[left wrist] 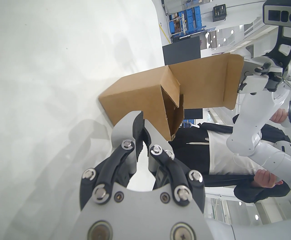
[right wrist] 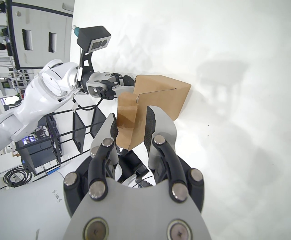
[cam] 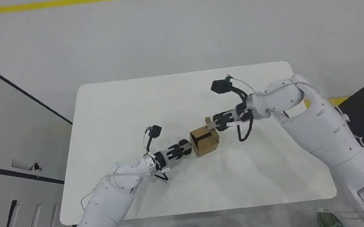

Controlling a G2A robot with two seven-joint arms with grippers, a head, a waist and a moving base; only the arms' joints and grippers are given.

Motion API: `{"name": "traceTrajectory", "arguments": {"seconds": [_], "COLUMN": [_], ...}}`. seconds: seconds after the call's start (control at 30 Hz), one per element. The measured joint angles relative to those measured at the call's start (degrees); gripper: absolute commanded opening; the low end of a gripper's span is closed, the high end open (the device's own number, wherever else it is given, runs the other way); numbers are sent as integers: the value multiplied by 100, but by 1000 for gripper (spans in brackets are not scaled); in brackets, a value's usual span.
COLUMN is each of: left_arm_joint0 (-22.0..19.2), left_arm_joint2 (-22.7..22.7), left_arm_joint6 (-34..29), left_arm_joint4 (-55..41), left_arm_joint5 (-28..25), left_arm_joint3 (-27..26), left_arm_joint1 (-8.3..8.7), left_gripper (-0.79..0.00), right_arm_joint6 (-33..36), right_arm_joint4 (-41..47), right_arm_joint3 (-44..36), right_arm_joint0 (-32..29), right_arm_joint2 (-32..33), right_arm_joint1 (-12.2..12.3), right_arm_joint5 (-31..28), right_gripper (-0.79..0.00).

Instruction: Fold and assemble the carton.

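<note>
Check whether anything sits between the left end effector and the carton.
Nothing visible: the left end effector is right up against the carton, with no other object between them.

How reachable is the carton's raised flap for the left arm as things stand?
Probably not directly. The left gripper sits at the opposite side of the carton, whose body lies between, and the right gripper is closing on that flap.

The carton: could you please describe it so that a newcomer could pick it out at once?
On the white table, look near the middle, where the left gripper and the right gripper meet. The carton is the small brown cardboard box between them, one flap raised, the only brown thing there.
</note>
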Motion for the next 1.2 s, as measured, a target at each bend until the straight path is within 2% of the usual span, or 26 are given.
{"name": "traceTrajectory", "arguments": {"seconds": [0.07,0.4,0.57,0.8,1.03,1.2], "left_arm_joint0": [0,0,0,0,0,0], "left_arm_joint2": [0,0,0,0,0,0], "left_arm_joint6": [0,0,0,0,0,0], "left_arm_joint4": [0,0,0,0,0,0], "left_arm_joint5": [0,0,0,0,0,0], "left_arm_joint3": [0,0,0,0,0,0], "left_arm_joint1": [0,0,0,0,0,0], "left_gripper": [-785,-785,-785,-785,-785,-785], "right_arm_joint6": [62,300,429,717,881,987], "right_arm_joint4": [-109,-438,-593,-848,-1003,-1101], "right_arm_joint3": [-49,-83,-68,27,192,295], "right_arm_joint0": [76,409,598,919,1252,1476], "right_arm_joint2": [-92,-454,-666,-1054,-1429,-1679], "right_arm_joint1": [-12,-80,-130,-231,-368,-474], "right_arm_joint5": [79,402,502,669,800,879], "right_gripper": [-579,-705,-730,-702,-773,-754]}}
